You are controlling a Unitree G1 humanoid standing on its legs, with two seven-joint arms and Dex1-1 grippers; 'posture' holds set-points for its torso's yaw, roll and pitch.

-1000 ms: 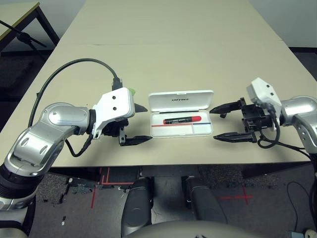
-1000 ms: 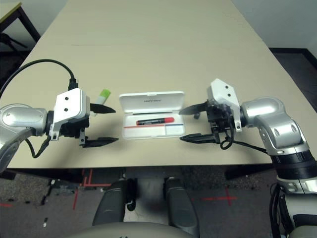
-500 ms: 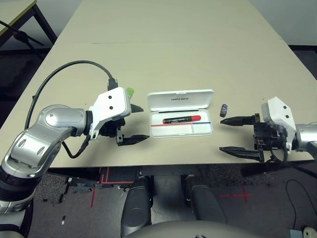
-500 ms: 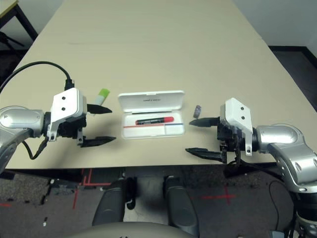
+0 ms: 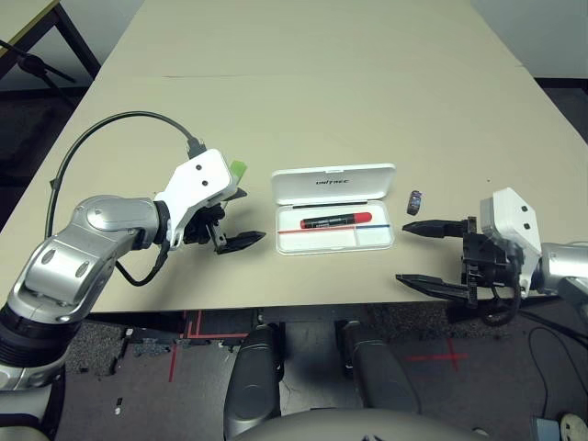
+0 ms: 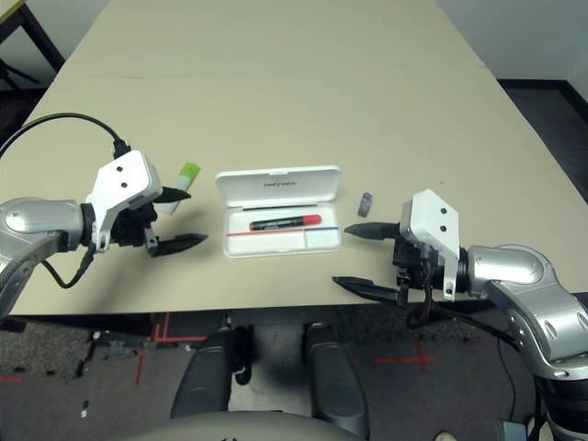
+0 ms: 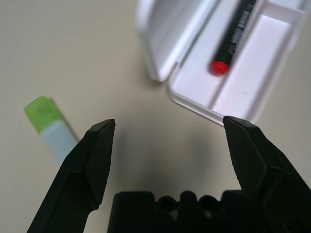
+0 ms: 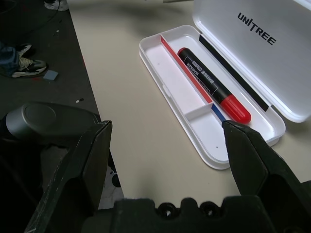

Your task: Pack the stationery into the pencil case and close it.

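Observation:
The white pencil case (image 5: 367, 179) lies open at the table's front middle, its lid folded back. In its tray rests the red marker (image 5: 336, 220) with the black end. My left gripper (image 5: 241, 219) is open, left of the case, with nothing between its fingers. The green-capped highlighter (image 6: 184, 179) lies on the table just beyond it, also seen as the highlighter (image 7: 51, 131) beside one finger. A tiny dark stubby piece (image 5: 414, 201) sits right of the case. My right gripper (image 5: 406, 254) is open and empty, at the front edge, nearer than that piece.
The beige table (image 5: 312, 92) stretches far back beyond the case. A black cable (image 5: 110, 129) loops over the table from my left wrist. A second table's corner (image 5: 37, 23) stands at the far left. A person's shoe (image 8: 22, 65) shows on the floor.
My right gripper drew back from the case toward the table's front edge, uncovering the tiny dark piece. My left gripper shifted slightly left, closer to the highlighter.

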